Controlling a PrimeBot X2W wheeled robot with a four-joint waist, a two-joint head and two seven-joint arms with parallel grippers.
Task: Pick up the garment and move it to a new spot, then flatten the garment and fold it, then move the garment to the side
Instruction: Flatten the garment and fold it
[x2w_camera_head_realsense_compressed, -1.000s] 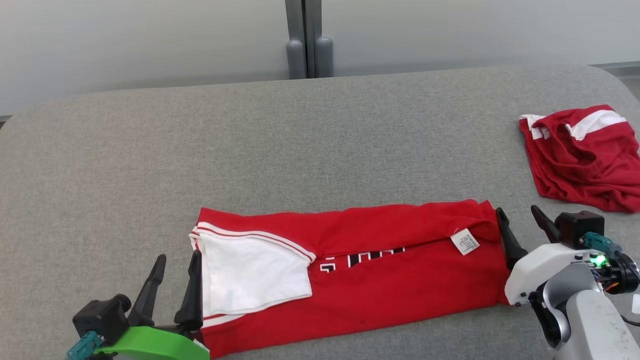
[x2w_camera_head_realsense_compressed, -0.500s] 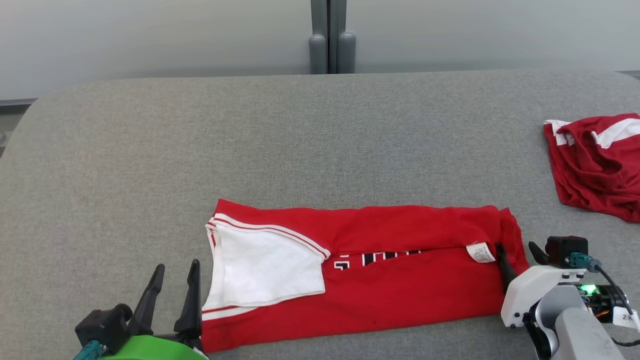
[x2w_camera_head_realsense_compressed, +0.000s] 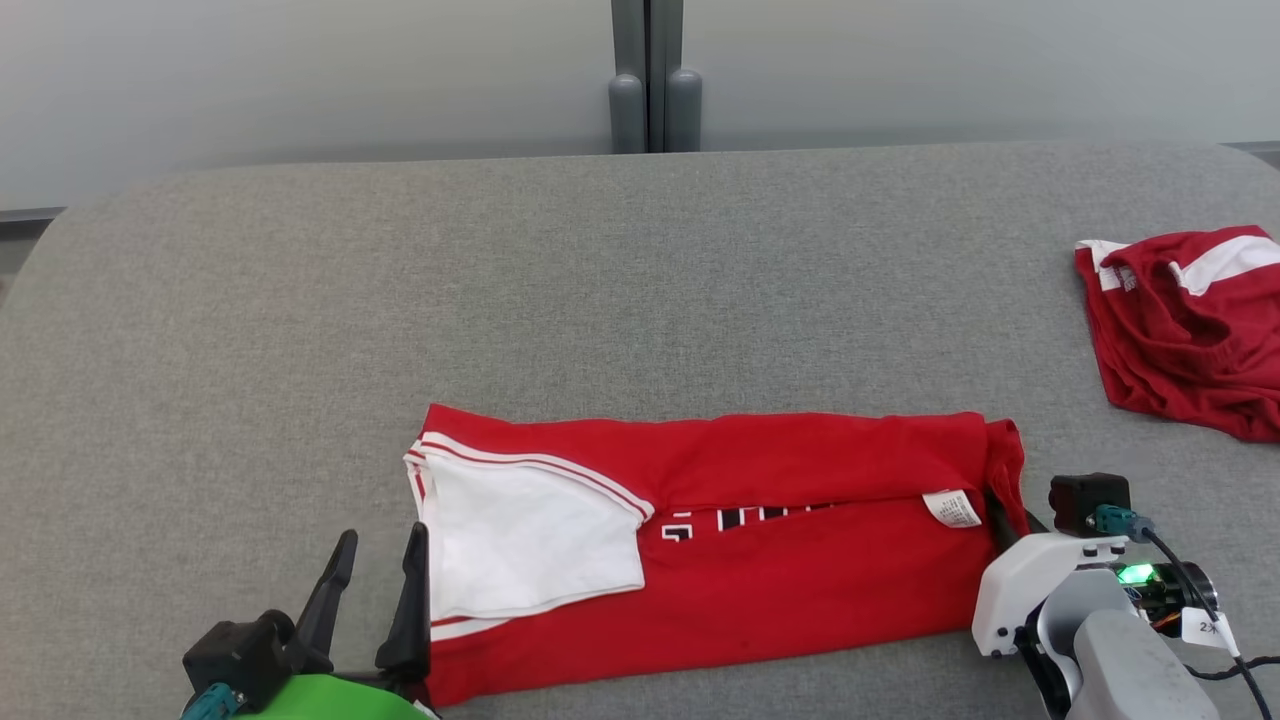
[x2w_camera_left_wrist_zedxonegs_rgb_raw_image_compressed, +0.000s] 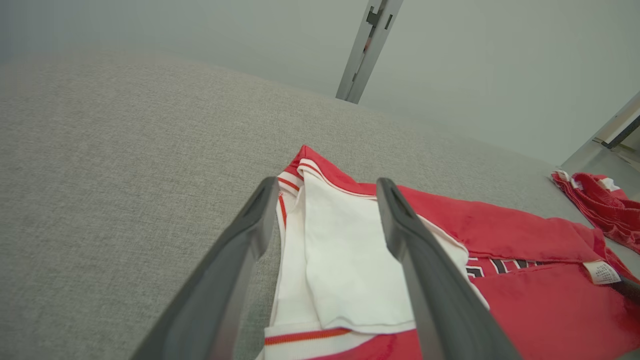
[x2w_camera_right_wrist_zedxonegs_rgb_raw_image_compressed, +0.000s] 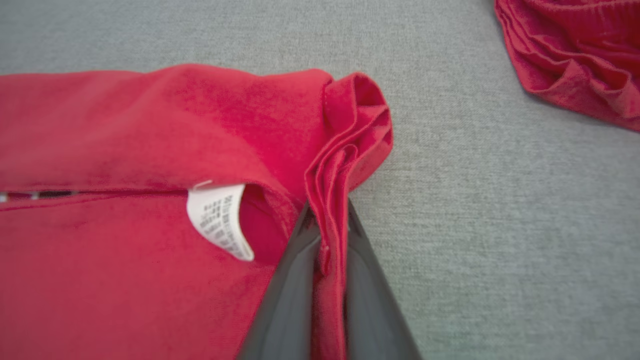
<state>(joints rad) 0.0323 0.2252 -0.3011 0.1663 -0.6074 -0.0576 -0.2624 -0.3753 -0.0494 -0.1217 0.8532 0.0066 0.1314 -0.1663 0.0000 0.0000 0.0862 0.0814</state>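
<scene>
**Head view:** a long red jersey garment, folded into a band, lies near the front edge of the grey fabric-covered table. A white sleeve lies uppermost at the band's left end. A crumpled second red garment with a white stripe lies well apart at the far right. The left gripper stands just beside the band's left end, jaws wide apart and holding nothing. **Left wrist view:** the sleeve is framed between that gripper's two fingers; contact cannot be judged. **Right wrist view:** this makes plain what the head view masks. The right gripper is closed on the garment's gathered right edge, with several layers pinched between its fingers. **Writing:** a white care label sits just beside the pinch, its print too fine to read. Black-and-white lettering shows in the slit between the folded halves, cut off and illegible.
</scene>
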